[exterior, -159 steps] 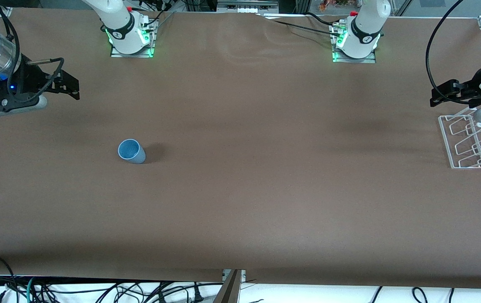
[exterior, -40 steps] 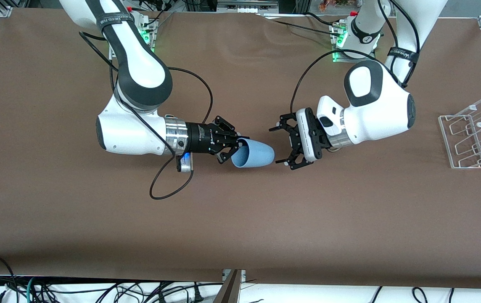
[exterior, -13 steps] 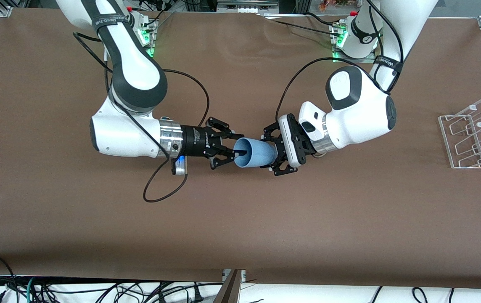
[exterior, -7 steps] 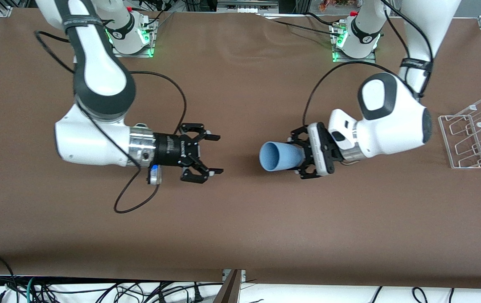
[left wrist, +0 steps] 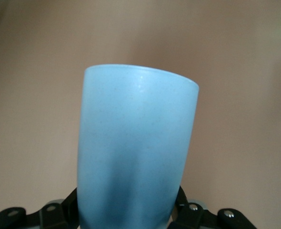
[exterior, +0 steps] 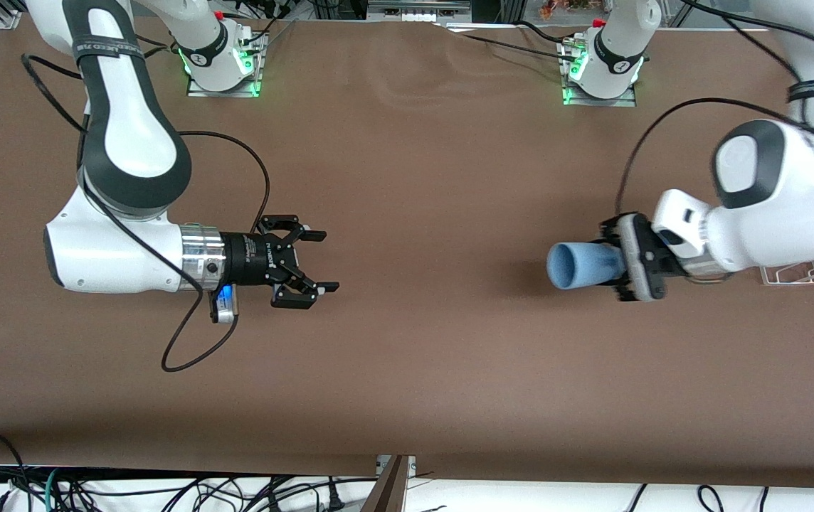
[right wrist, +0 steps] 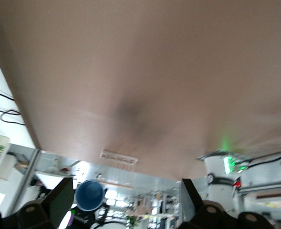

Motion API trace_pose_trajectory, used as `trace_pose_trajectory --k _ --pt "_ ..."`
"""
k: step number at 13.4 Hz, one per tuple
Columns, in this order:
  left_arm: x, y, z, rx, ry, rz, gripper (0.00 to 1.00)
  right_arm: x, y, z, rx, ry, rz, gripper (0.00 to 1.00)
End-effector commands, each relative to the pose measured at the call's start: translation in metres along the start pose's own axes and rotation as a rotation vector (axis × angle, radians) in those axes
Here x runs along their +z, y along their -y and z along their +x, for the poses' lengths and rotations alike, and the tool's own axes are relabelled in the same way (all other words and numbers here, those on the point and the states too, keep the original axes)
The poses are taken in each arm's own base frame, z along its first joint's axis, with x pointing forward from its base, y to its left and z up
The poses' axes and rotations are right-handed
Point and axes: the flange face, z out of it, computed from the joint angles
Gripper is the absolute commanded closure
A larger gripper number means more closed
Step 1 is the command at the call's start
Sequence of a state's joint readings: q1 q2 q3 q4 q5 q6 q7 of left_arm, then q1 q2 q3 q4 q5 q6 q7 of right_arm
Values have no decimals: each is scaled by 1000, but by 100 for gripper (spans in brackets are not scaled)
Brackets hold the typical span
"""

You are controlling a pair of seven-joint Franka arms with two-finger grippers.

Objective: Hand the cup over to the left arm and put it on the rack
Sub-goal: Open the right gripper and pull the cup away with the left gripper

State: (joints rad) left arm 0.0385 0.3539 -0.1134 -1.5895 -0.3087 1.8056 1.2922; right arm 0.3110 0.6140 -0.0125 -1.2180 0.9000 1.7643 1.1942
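Observation:
The light-blue cup [exterior: 581, 264] is held on its side in the air by my left gripper [exterior: 619, 266], which is shut on its base end. The cup's mouth faces the right arm's end of the table. In the left wrist view the cup [left wrist: 135, 143] fills the middle between the black fingers [left wrist: 55, 217]. The white wire rack [exterior: 798, 273] is at the left arm's end, mostly hidden by the left arm. My right gripper [exterior: 320, 260] is open and empty above the table toward the right arm's end. The right wrist view shows its gripper [right wrist: 124, 205], the cup [right wrist: 89, 194] and the rack [right wrist: 119, 157] far off.
A black cable [exterior: 186, 355] loops from the right wrist onto the brown table [exterior: 421, 370]. The arm bases [exterior: 218, 67] stand along the edge farthest from the front camera.
The left arm has carried the cup toward the rack at its end of the table. The right arm, open and empty, has drawn back toward its own end.

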Motion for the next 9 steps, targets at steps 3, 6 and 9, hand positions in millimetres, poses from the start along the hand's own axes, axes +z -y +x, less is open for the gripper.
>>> trace_pose_trajectory --k 3,6,9 --pt "-33 11 -106 17 320 13 100 -2 -16 -2 -278 -155 -186 1" --pt "-54 5 -165 -65 538 -33 100 -8 -31 10 -442 -288 -320 1" --pt "-67 -2 -196 -89 801 -78 100 -18 -46 22 -640 -407 -479 1"
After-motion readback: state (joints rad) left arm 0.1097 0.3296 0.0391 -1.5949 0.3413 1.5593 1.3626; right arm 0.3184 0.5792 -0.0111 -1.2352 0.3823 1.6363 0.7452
